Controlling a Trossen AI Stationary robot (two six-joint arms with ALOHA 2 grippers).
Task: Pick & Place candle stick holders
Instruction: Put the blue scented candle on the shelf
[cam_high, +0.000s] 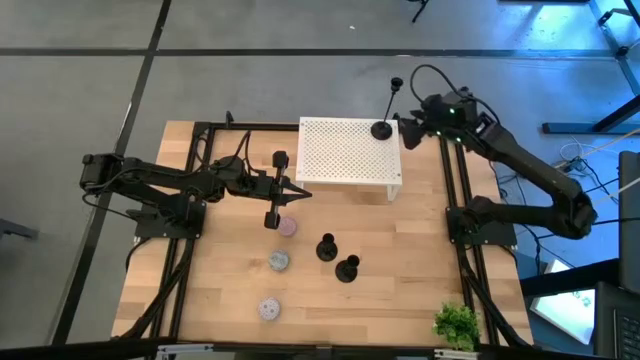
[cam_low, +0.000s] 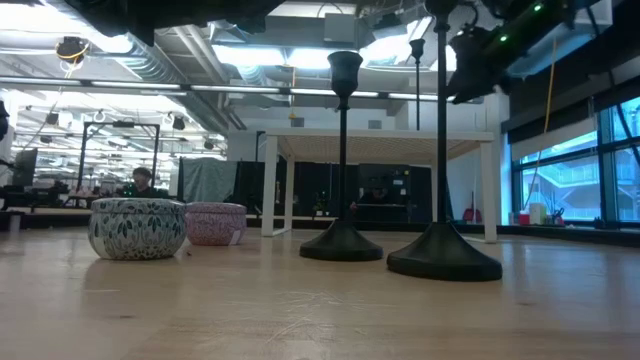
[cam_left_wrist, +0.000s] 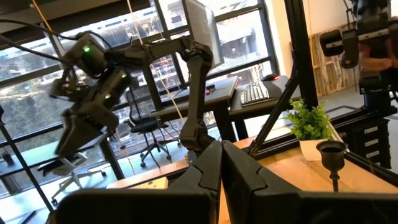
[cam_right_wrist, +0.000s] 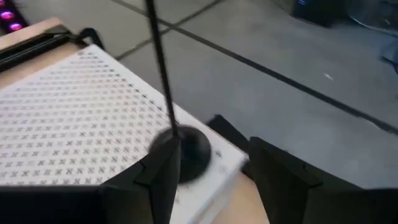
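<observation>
1. A pale wooden table fills the high view, grey floor around it, and the white perforated stand at its far side is our landmark for everything that follows.

2. The tall candle stick holder stands upright on the stand's right rear corner, round base flat on the perforated top, thin stem rising clear.

3. The right gripper sits just to the right of that corner, and the wrist view shows its dark fingers spread partway, one on either side of the base with a visible gap at least on one side. Nothing is clamped; the holder looks to be standing on its own.

4. My read: this is the placing step, with the holder delivered to the stand and the grip let go. Whether one finger brushes the base I cannot tell.

5. The next move calls for a clean straight retreat away from the stand, because that slim stem could tip with the slightest nudge near the edge.

6. Two shorter holders, one and another, wait in front of the stand on the bare wood, close together.

7. Three small round tins lie in front of the stand towards its left; a green plant sits well in front, to the right.

8. The left gripper waits just off the stand's front left corner, fingers pressed together and empty.
</observation>
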